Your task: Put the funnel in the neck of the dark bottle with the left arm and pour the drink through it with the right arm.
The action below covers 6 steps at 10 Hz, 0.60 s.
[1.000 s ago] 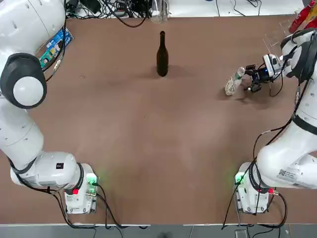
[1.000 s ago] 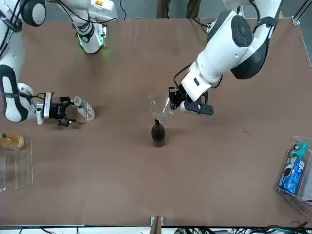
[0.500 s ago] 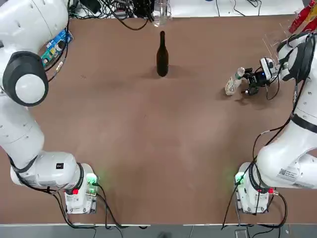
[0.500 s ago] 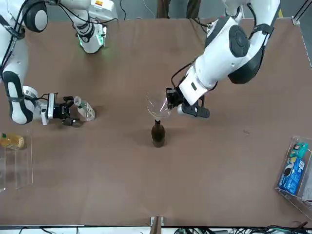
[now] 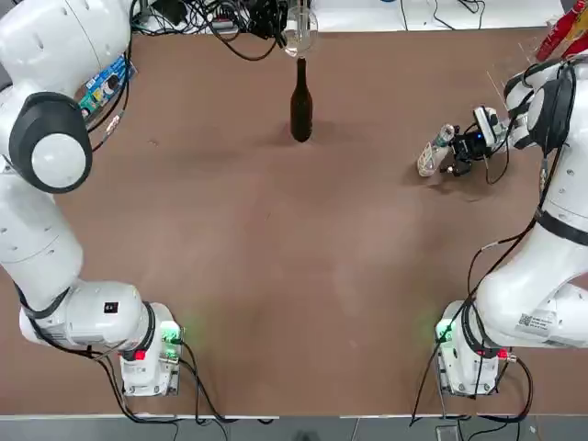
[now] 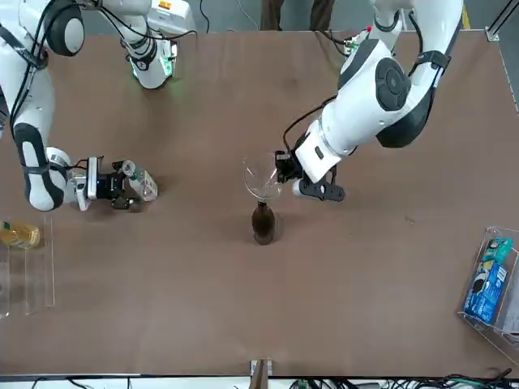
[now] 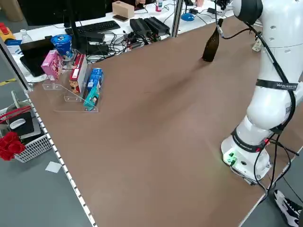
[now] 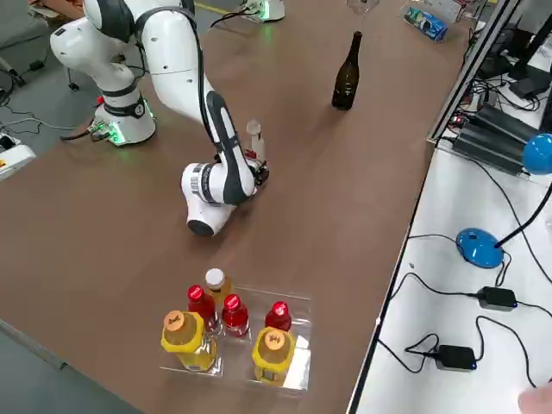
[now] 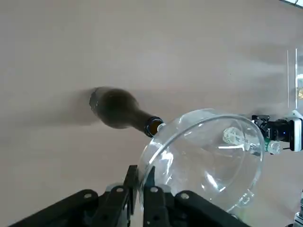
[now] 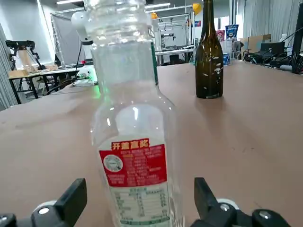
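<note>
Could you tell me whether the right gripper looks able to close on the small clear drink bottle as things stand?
Probably yes. The right gripper is open with a finger on either side of the upright drink bottle, and nothing lies between them. The dark bottle stands well clear.

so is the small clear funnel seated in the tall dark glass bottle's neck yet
Not yet. The left gripper holds the small clear funnel by its rim, tilted beside and above the tall dark glass bottle's open mouth.

A brown table (image 5: 276,276) stands on grey floor (image 7: 28,198), beside a cable-strewn white bench (image 8: 448,285).
</note>
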{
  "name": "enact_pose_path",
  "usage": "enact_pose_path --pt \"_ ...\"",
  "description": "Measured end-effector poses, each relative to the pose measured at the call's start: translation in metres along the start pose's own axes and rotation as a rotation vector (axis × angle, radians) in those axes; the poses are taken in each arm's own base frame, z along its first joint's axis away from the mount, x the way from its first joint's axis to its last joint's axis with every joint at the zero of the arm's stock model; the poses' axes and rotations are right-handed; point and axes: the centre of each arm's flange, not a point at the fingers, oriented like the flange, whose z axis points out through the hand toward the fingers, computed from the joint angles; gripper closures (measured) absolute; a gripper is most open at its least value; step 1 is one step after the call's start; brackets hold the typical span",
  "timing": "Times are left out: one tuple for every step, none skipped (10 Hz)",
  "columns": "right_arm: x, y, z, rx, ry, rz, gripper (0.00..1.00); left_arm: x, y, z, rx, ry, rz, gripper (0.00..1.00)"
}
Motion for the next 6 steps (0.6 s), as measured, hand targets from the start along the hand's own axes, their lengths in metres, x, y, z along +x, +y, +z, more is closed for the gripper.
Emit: enact_pose_path --pt "0.0 0.0 0.006 0.003 0.01 0.001 0.0 0.001 -0.002 0.004 0.001 -0.009 -0.004 0.91" --pt "-0.001 0.0 0.011 0.008 0.016 0.001 0.0 0.004 -0.005 0.01 0.001 -0.018 -0.009 0.91" --pt "-0.001 0.001 0.016 0.011 0.022 0.002 0.01 0.005 -0.007 0.014 0.001 -0.025 -0.012 0.91" --pt "0.0 0.001 0.019 0.011 0.027 0.001 0.04 0.007 -0.009 0.017 0.001 -0.032 -0.015 0.91" --pt "0.0 0.002 0.021 0.011 0.029 0.0 0.08 0.008 -0.011 0.02 0.001 -0.036 -0.018 0.91" --pt "0.0 0.002 0.021 0.012 0.029 0.0 0.15 0.008 -0.012 0.022 0.001 -0.04 -0.019 0.9"
